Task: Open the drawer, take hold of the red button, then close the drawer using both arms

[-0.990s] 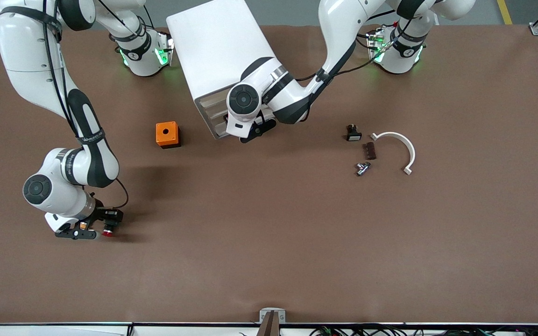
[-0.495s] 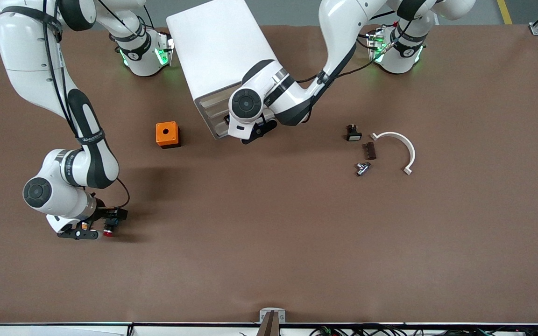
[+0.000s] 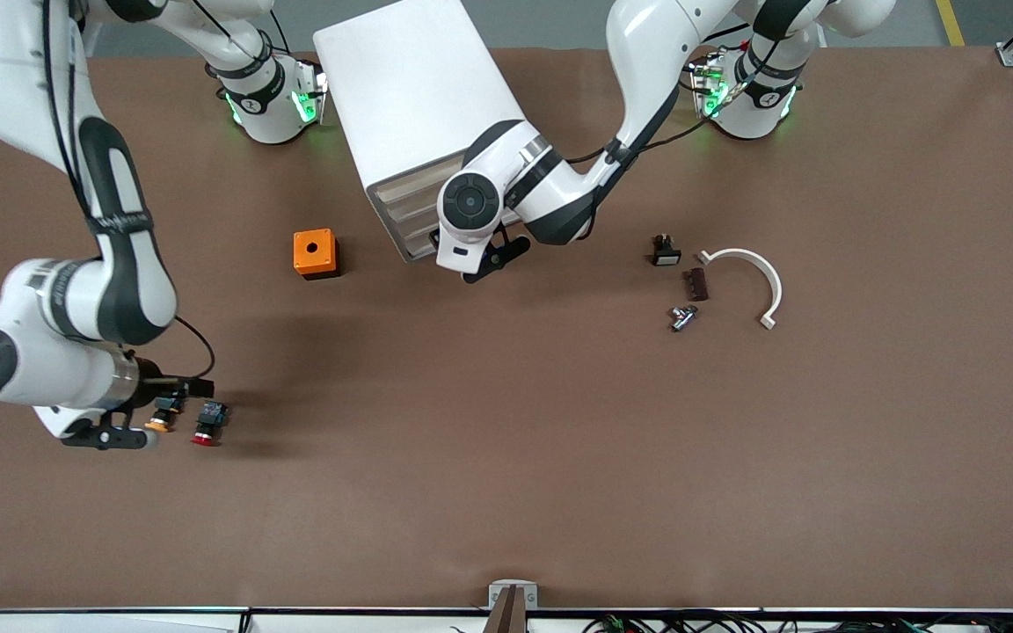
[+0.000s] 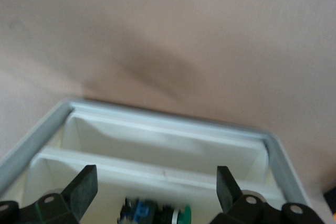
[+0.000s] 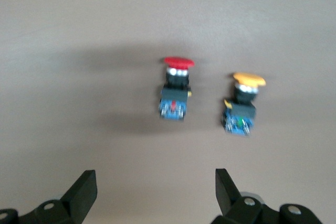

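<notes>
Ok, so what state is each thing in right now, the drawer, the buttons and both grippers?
Drawer: pulled open, a green-capped button inside.
Red button: out on the table, lying on its side, not held.
Orange button: on the table beside the red one, not held.
Left gripper: open, over the drawer.
Right gripper: open, empty, over the table by the two buttons.

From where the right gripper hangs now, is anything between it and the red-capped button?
Nothing visible. The right gripper hangs open over the table with the button lying bare below it. The orange-capped button lies beside it, apart, not across the path.
</notes>
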Controlling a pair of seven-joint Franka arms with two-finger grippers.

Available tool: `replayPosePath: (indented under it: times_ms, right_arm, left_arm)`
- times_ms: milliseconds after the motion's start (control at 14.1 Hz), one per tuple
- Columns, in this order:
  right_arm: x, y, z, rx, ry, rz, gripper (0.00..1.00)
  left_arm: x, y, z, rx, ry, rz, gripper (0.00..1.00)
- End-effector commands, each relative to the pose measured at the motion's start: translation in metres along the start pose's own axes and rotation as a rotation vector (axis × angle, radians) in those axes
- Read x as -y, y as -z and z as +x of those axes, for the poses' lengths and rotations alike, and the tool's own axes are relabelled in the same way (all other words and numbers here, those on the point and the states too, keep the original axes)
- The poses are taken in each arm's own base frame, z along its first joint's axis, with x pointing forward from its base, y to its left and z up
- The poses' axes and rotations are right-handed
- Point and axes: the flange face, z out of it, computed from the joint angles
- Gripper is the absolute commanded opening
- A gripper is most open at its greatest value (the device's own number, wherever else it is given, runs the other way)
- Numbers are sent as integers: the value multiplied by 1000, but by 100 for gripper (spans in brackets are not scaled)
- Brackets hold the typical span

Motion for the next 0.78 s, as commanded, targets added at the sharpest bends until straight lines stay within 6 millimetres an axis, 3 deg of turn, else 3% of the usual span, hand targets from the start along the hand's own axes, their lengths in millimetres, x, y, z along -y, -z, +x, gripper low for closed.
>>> replayPosePath:
  times_ms: [0, 141, 212, 283, 424, 637, 707]
  right_arm:
    - [-10, 66, -37, 24, -16, 22, 100]
    - [-17, 112, -66, 44, -21, 31, 100]
    - [-24, 142, -84, 37, -24, 35, 100]
    - [-25, 159, -93, 23, -25, 37, 100]
    - [-27, 179, -107, 14, -28, 37, 100]
    - [-30, 189, -113, 11, -45, 41, 100]
    - [-30, 203, -109, -20, -29, 38, 100]
  left_arm:
    - [5, 24, 18, -25, 23, -22, 100]
    - [10, 41, 42, -33, 34, -40, 100]
    - [19, 73, 59, -70, 7, -74, 100]
    - [28, 104, 73, -93, -37, -111, 100]
    - [49, 160, 84, -120, -111, -162, 100]
    - [107, 242, 118, -147, -207, -172, 100]
    - [128, 264, 125, -148, -259, -154, 100]
